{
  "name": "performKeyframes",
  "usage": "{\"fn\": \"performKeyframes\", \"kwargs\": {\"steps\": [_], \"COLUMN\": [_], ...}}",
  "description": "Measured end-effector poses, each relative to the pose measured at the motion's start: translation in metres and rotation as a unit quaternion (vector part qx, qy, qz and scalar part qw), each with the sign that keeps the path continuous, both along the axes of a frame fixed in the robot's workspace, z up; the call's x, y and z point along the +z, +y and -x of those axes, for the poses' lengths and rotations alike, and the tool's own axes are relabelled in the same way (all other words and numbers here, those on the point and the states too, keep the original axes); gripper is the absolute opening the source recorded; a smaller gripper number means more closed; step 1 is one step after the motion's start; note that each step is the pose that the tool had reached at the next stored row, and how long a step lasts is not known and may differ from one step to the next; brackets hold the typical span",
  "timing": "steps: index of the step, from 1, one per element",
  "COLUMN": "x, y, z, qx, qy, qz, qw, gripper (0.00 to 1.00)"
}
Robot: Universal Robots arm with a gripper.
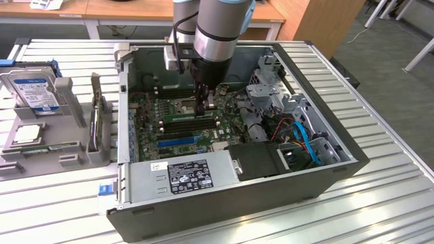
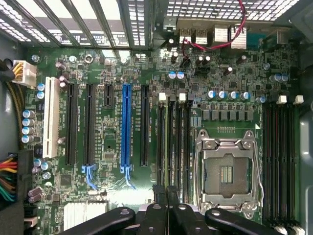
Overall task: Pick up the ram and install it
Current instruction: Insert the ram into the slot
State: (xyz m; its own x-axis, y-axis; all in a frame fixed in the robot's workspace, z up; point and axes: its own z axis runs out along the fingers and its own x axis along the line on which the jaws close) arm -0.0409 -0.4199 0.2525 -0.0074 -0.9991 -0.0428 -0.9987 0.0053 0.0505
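Observation:
My gripper [image 1: 202, 112] reaches down into the open computer case [image 1: 339, 168], just above the black memory slots [image 1: 186, 122] of the motherboard. In the wrist view its fingertips [image 2: 160, 192] stand together over the near end of the memory slots [image 2: 173, 142], with nothing visible between them. A ram [image 1: 42, 149], a thin green stick, lies flat on the grey holder at the exterior view's left, outside the case. I cannot tell whether a stick sits in the slots under the gripper.
Next to the slots are the open silver processor socket [image 2: 226, 171] and the long blue expansion slot [image 2: 126, 127]. The power supply [image 1: 183, 175] fills the case's near side. A hard drive [image 1: 32, 91], a processor chip [image 1: 27, 133] and an upright holder [image 1: 96, 119] stand at the exterior view's left.

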Motion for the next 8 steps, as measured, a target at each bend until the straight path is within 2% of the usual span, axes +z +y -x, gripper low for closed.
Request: {"fn": "performKeyframes", "kwargs": {"steps": [8], "x": [-0.0015], "y": [0.0001], "z": [-0.0027], "qx": [0.000], "qy": [0.0002], "qz": [0.0000], "qw": [1.0000], "gripper": [0.12]}}
